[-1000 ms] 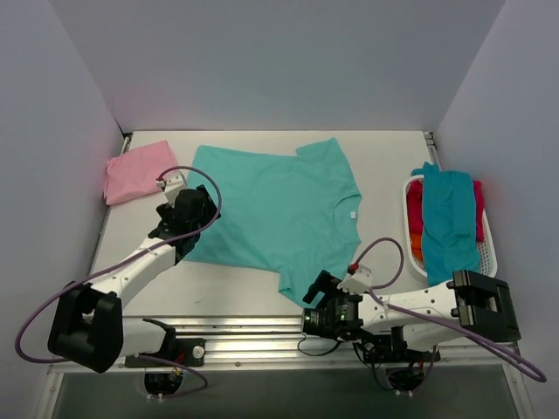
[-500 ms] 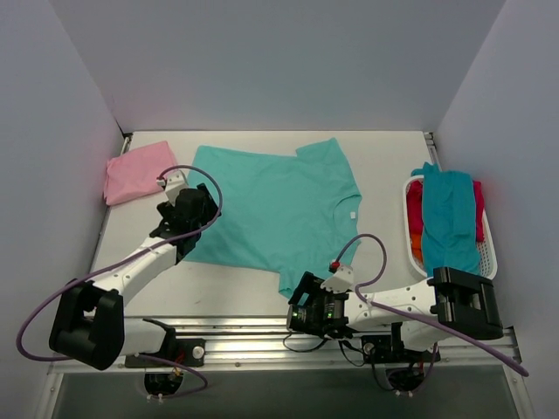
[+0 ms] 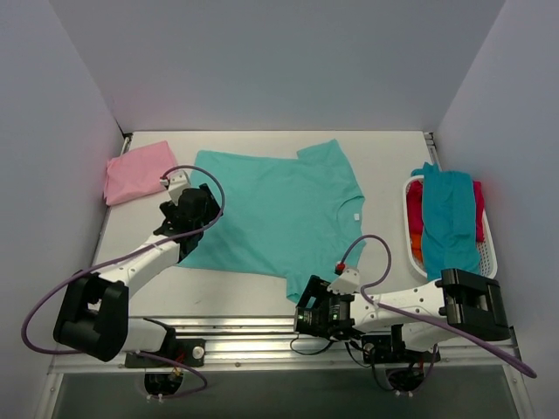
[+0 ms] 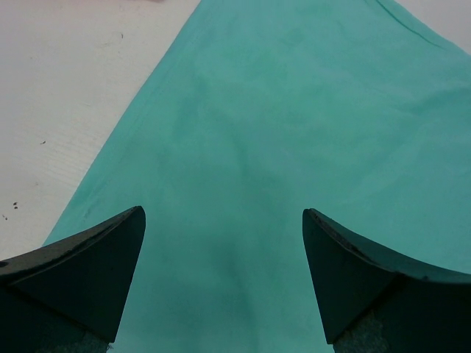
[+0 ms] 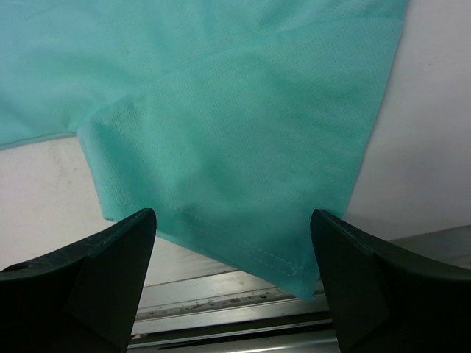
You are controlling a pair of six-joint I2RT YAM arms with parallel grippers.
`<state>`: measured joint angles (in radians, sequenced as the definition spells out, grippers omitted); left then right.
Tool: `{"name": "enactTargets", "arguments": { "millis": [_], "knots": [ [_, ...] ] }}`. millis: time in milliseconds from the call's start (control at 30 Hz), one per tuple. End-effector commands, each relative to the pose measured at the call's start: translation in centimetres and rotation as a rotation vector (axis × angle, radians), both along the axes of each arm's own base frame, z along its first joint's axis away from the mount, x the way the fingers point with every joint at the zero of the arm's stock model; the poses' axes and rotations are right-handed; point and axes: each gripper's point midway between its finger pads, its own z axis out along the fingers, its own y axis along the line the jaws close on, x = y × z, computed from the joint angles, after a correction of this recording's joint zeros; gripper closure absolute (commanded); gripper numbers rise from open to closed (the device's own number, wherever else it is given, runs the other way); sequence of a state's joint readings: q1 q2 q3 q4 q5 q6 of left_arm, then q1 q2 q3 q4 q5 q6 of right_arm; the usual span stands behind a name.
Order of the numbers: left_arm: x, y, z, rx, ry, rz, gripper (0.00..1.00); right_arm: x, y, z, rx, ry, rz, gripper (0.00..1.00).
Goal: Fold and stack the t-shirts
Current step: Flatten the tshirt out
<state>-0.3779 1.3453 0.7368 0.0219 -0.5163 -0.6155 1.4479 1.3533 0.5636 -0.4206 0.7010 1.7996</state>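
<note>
A mint-teal t-shirt (image 3: 279,209) lies spread flat mid-table, its white neck label (image 3: 355,215) toward the right. My left gripper (image 3: 194,209) is open over the shirt's left part near its edge; in the left wrist view the gripper (image 4: 222,213) has teal cloth (image 4: 294,110) between its fingers. My right gripper (image 3: 307,311) is open at the near sleeve. In the right wrist view the gripper (image 5: 232,215) frames the sleeve hem (image 5: 243,147), which overhangs the table's front edge. A folded pink t-shirt (image 3: 138,170) lies at the back left.
A white basket (image 3: 486,246) at the right holds a darker teal shirt (image 3: 450,218), a red one (image 3: 415,216) and an orange one (image 3: 417,250). A metal rail (image 5: 221,312) runs along the front edge. Grey walls stand left, back and right.
My right gripper has moved only a little at the near sleeve. The left gripper has shifted only slightly, and the shirt has shifted a little.
</note>
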Motion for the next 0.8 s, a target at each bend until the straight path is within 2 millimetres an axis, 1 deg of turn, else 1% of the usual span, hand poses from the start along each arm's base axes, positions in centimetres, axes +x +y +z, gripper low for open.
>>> {"name": "enactTargets", "arguments": {
  "millis": [0, 200, 300, 333, 367, 400, 433, 467, 667, 700, 767],
  "knots": [
    [1.3, -0.2, 1.2, 0.002, -0.053, 0.005, 0.04, -0.9, -3.9, -0.6, -0.107, 0.041, -0.036, 0.18],
    [1.7, -0.3, 1.2, 0.001, -0.057, 0.004, 0.04, -0.9, -4.4, 0.6, -0.110, 0.034, -0.030, 0.19],
    [1.8, -0.4, 1.2, 0.001, -0.058, 0.002, 0.03, -0.9, -4.7, 1.5, -0.138, 0.019, -0.036, 0.19],
    [1.8, -0.4, 1.1, 0.005, -0.054, 0.002, 0.04, -1.1, -5.2, 1.8, -0.174, 0.014, -0.031, 0.19],
    [1.9, -0.4, 1.2, 0.005, -0.056, 0.002, 0.04, -1.0, -4.9, 2.3, -0.167, 0.005, -0.040, 0.19],
    [1.8, -0.3, 1.1, 0.007, -0.054, 0.004, 0.04, -0.9, -5.1, 2.6, -0.177, 0.001, -0.043, 0.19],
    [1.9, -0.3, 1.2, 0.007, -0.057, 0.006, 0.04, -1.0, -5.4, 2.8, -0.198, 0.002, -0.044, 0.16],
    [1.9, -0.3, 1.3, 0.007, -0.058, 0.004, 0.04, -1.1, -5.2, 3.0, -0.196, 0.008, -0.040, 0.15],
    [1.8, 0.2, 1.3, 0.014, -0.060, 0.016, 0.04, -2.2, -5.0, 2.9, -0.205, 0.084, -0.013, 0.15],
    [1.8, 0.3, 1.2, 0.012, -0.060, 0.018, 0.04, -2.3, -5.2, 2.6, -0.214, 0.091, -0.004, 0.15],
    [1.8, 0.3, 1.1, 0.003, -0.061, 0.015, 0.04, -2.7, -4.5, 1.9, -0.184, 0.115, 0.007, 0.15]
  ]
}}
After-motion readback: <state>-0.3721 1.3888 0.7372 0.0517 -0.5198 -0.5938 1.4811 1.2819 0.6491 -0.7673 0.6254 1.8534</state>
